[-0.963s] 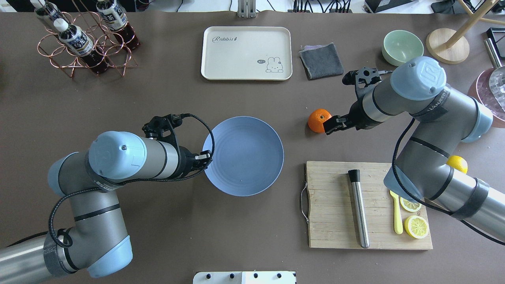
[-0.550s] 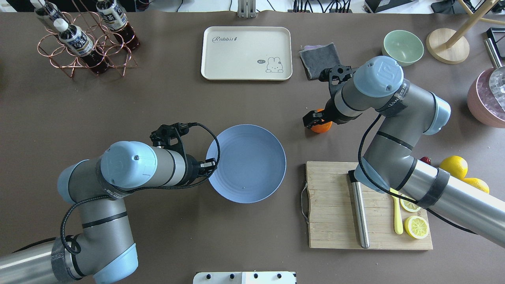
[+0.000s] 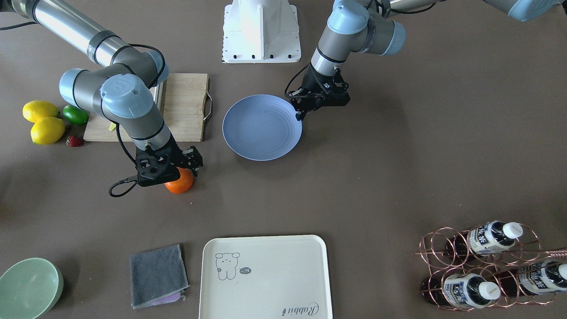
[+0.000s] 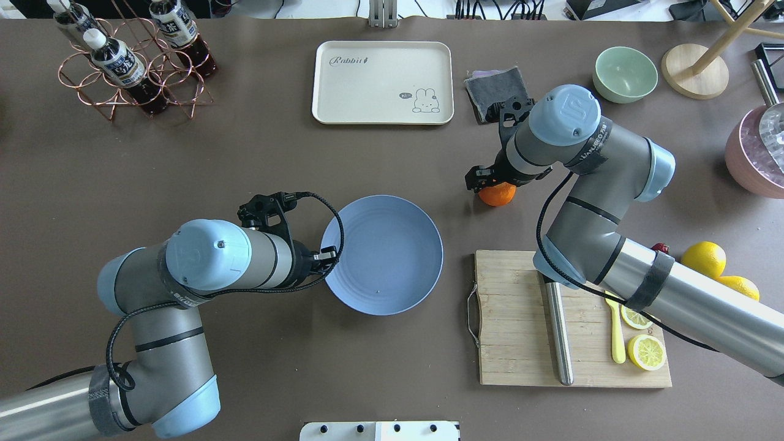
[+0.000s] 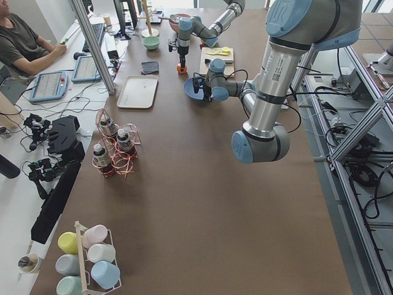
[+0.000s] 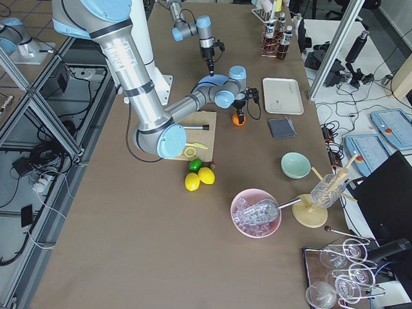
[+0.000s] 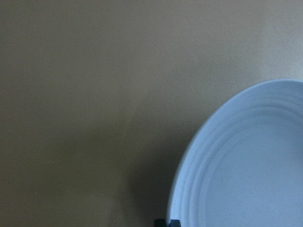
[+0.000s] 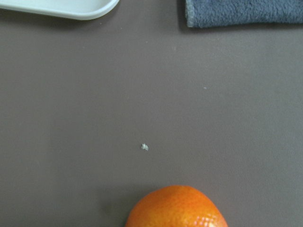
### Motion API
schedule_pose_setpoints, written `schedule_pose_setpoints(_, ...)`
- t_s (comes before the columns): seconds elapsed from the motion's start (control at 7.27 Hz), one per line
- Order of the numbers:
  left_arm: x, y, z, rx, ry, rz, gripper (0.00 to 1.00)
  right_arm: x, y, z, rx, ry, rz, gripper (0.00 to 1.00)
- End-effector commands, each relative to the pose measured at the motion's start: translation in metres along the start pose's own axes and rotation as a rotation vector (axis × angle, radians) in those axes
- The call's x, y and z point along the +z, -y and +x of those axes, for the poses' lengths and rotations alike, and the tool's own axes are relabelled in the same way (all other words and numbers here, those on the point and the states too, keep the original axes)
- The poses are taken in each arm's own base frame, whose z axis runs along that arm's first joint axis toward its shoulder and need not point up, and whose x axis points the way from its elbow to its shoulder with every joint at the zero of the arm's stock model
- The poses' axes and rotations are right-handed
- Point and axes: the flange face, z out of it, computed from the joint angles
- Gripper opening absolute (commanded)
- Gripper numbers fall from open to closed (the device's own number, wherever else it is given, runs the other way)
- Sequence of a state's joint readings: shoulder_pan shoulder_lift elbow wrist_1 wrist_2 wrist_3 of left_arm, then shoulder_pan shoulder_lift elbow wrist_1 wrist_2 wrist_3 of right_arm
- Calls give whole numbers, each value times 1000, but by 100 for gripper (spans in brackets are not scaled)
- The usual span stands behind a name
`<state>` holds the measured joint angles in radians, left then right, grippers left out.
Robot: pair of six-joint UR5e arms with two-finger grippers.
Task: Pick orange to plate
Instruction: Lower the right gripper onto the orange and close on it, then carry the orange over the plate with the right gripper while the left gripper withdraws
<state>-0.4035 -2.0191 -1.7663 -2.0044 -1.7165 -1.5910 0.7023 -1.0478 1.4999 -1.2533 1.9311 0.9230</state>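
Right wrist view: the orange (image 8: 176,208) sits at bottom centre on the brown table (image 8: 142,94). A tray (image 8: 57,5) corner lies at upper left and a grey cloth (image 8: 246,12) at upper right.

Left wrist view: the plate (image 7: 246,170) fills the lower right, and a black fingertip (image 7: 166,222) meets its rim at the bottom edge.

The overhead view adds what these close views omit. The left gripper (image 4: 326,255) is clamped on the plate's left rim. The right gripper (image 4: 487,182) hangs directly over the orange at right of centre and covers its upper part. Its fingers are spread. Fruit and plate lie well apart.

The front-facing view also shows the orange's lower half below the black gripper body.

One second earlier, the right gripper stood beside the orange, at its right in the frame. It now stands over the fruit, which keeps its place on the table. The plate has shifted slightly down and right with the left gripper.
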Motion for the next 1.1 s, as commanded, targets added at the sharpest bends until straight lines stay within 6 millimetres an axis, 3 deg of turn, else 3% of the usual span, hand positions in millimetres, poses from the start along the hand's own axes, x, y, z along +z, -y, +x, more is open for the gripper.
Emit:
schedule_pose_setpoints(0.0,4,1,0,1,7,0,7,-4,4,-1,7,5,6,0)
schedule_pose_setpoints(0.14,3,0,1,1,4,0,90,-19,10,-7,4,28,19,0)
schedule_pose_setpoints(0.28,-8,0,6,3,-18,-1,97,-41,15,-27,32,74,-1,0)
schedule_pose_setpoints(0.41,-16,8,4,7,-25,13,97,-69,13,-49,70,106,4,0)
schedule_pose_setpoints(0.55,-35,24,6,46,-48,24,97,-96,-9,-83,120,132,-12,0)
schedule_pose_setpoints(0.69,-50,38,-14,87,-40,18,97,-106,-39,-116,143,152,-15,0)
schedule_pose_setpoints(0.96,-75,102,-62,133,0,-1,97,-89,-96,-198,167,143,-11,0)
